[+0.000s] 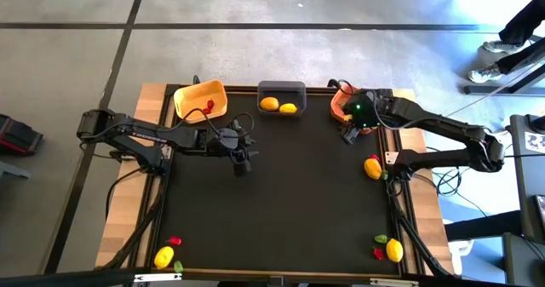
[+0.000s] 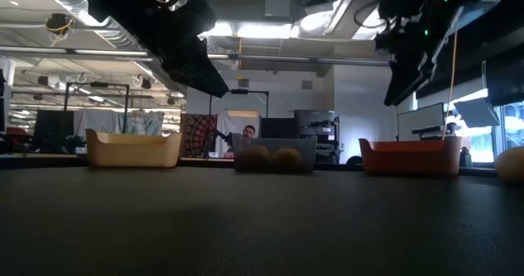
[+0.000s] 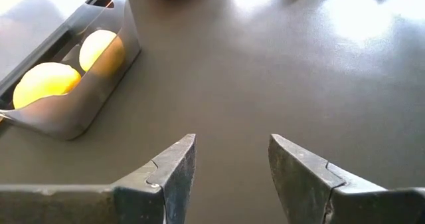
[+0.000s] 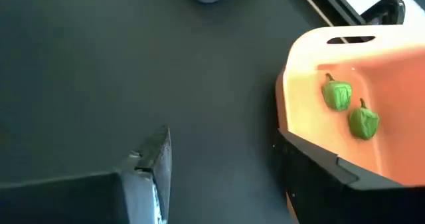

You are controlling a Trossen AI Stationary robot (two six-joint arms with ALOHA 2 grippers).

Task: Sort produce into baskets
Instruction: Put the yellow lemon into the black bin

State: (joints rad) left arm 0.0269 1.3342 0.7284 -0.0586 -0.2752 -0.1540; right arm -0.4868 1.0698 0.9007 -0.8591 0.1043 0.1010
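right tool (image 4: 222, 177) open, beside orange basket (image 4: 299, 84)

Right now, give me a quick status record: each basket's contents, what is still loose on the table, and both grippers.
yellow basket: two red pieces
grey basket: two lemons
orange basket: two green pieces
loose, front left corner: lemon, red piece, green piece
loose, right edge: lemon, red piece, green piece
loose, front right corner: lemon, red and green pieces
left gripper: open, empty, near the grey basket
right gripper: open, empty, at the orange basket
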